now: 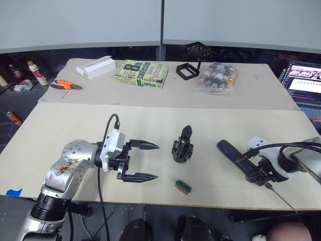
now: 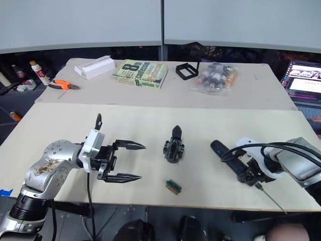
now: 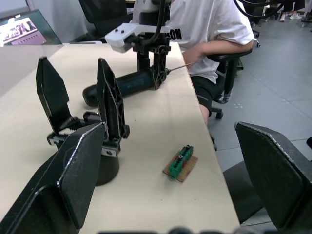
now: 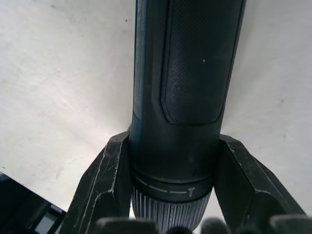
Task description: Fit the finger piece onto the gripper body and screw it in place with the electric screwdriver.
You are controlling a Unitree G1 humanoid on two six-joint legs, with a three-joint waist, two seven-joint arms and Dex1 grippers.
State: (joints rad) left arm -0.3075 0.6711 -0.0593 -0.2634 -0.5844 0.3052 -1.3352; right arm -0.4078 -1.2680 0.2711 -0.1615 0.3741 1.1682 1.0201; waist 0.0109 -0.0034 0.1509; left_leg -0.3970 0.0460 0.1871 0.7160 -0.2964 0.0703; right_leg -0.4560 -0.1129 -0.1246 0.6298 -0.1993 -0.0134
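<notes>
right pincer (image 1: 261, 173) is closed around the screwdriver (image 1: 235, 155), which lies on the desk (image 1: 75, 125) near its front edge, bit pointing off toward me. the wrist view shows both fingers (image 4: 105, 190) pressed on the barrel just above the knurled collar. left pincer (image 1: 143, 161) is wide open and holds nothing, hovering just left of the gripper body (image 1: 182, 146), which stands upright mid-desk. i cannot pick out a loose finger piece. a small green block (image 1: 183, 186) lies near the front edge.

judgement: the screwdriver looks rigid, fairly heavy, with a textured barrel; i'd keep my grip near the collar. the body looks light and tippable; brace it low at the base.
</notes>
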